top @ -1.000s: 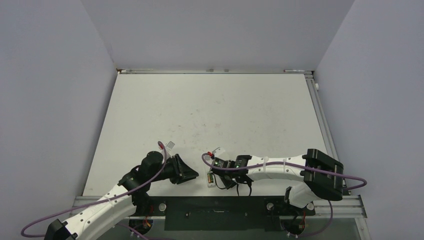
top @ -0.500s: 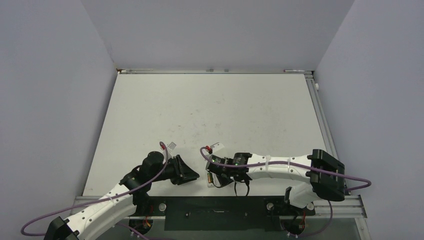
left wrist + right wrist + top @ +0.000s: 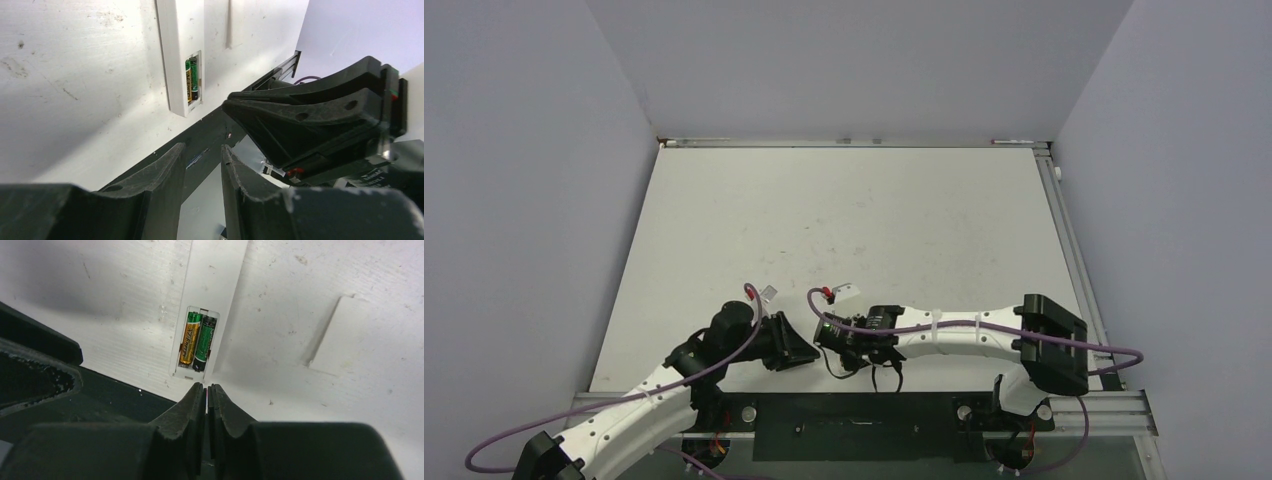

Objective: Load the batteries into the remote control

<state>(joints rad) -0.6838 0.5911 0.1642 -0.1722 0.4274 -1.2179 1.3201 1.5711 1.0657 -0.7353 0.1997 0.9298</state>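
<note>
On the left, we are seeing the left gripper (image 3: 201, 150) sitting low by the near edge of the table (image 3: 854, 220). Its fingers are standing a narrow gap apart and gripping nothing. It is pointing right, toward the right gripper (image 3: 206, 388). In the top view the two tips are lying just beside each other, and we cannot tell whether they are touching.

Moving right, the remote (image 3: 218, 280) is lying flat on the table with its recess (image 3: 202, 311) facing up, at the end nearest the table's front edge. The batteries (image 3: 191, 82) are both sitting in that recess, side by side and lengthwise along the remote. In the right wrist view, the gold battery (image 3: 188, 338) is lying on the left and the dark battery (image 3: 204, 340), green-labelled, is lying against it on the right. From above we are not making out the remote, since the right wrist is covering that spot.

The right gripper is hanging just off the remote's battery end. Its fingers are pressing together with only a hairline slit between them, and they are holding nothing. Its tip is not touching the table.

Further right, a flat white piece (image 3: 362, 335) is lying on the table near the remote, apart from it.
</note>
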